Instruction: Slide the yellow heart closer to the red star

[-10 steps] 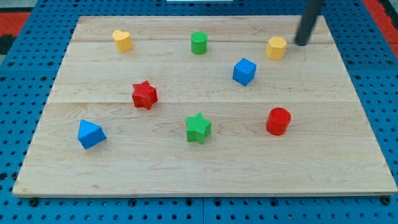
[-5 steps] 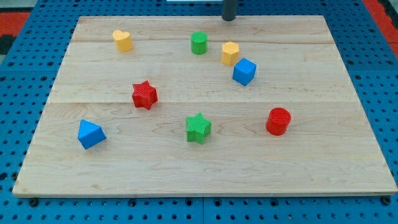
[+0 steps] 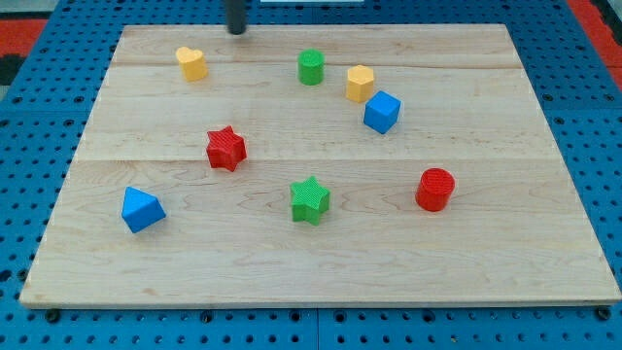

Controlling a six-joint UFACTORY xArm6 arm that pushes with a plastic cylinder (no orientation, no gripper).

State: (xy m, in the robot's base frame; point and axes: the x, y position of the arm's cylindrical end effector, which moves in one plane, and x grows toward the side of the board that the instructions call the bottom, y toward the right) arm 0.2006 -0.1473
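Camera view, single entry.

Item 1: my tip [image 3: 236, 31] is sitting at the table's top edge, at about 1 o'clock from the yellow heart and near it but not touching. Only the rod's short lower end is showing; the rest is running out of the view's top. No fingers are showing on this rod, so their state cannot be told.

Item 2: the yellow heart [image 3: 191, 63] is lying near the table's upper left corner, at roughly 11 o'clock from the red star and well apart from it.

Item 3: the red star [image 3: 225, 148] is resting left of the table's middle, lying flat.

Item 4: the green cylinder [image 3: 310, 67] is standing upright at about 3 o'clock from the yellow heart.

Item 5: a yellow block [image 3: 360, 84], with a faceted shape, is sitting at 4 o'clock from the green cylinder.

Item 6: the blue cube [image 3: 382, 112] is sitting just beside that yellow block, at its 4 o'clock; whether they are touching cannot be told.

Item 7: the red cylinder [image 3: 434, 190] is standing at 5 o'clock from the blue cube.

Item 8: the green star [image 3: 310, 200] is lying at 4 o'clock from the red star.

Item 9: a blue block [image 3: 141, 209], pyramid-like, is sitting at 8 o'clock from the red star.

Item 10: the wooden table [image 3: 505, 262] is carrying all of the blocks.
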